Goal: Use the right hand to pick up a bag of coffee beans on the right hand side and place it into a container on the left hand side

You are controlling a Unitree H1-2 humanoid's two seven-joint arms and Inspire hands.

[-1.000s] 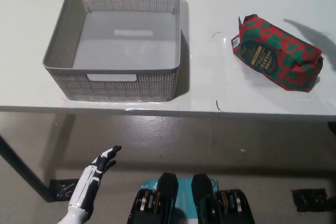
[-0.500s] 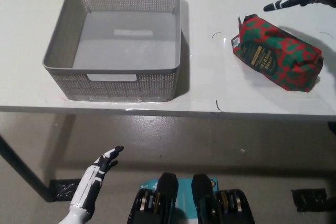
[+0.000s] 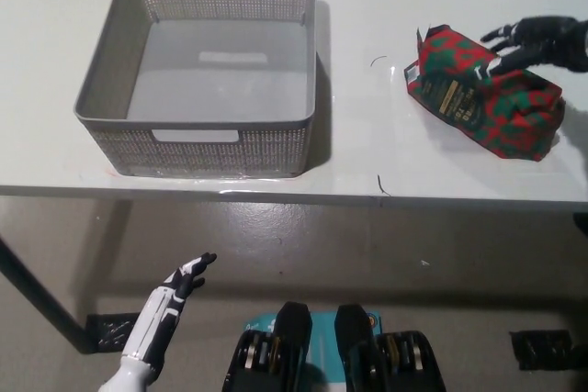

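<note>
Table [image 3: 367, 149]: 1 basket [image 3: 110, 80], 1 coffee bag [image 3: 464, 98].

**Bright light from above, soft shadows**

Bright, even light is falling on the white table [image 3: 367, 6], and it is looking a little washed out at the top. The grey basket [image 3: 207, 126] is casting a soft dark shadow to its right side. The red and green bag [image 3: 482, 94] is throwing a small shadow along its lower right edge. A thin shine is glinting on the table's front edge, below the basket. The floor [image 3: 303, 245] under the table is looking dimmer and duller. The black right hand [image 3: 537, 39] is looking a little blurry. Everything else is staying sharp.
</note>
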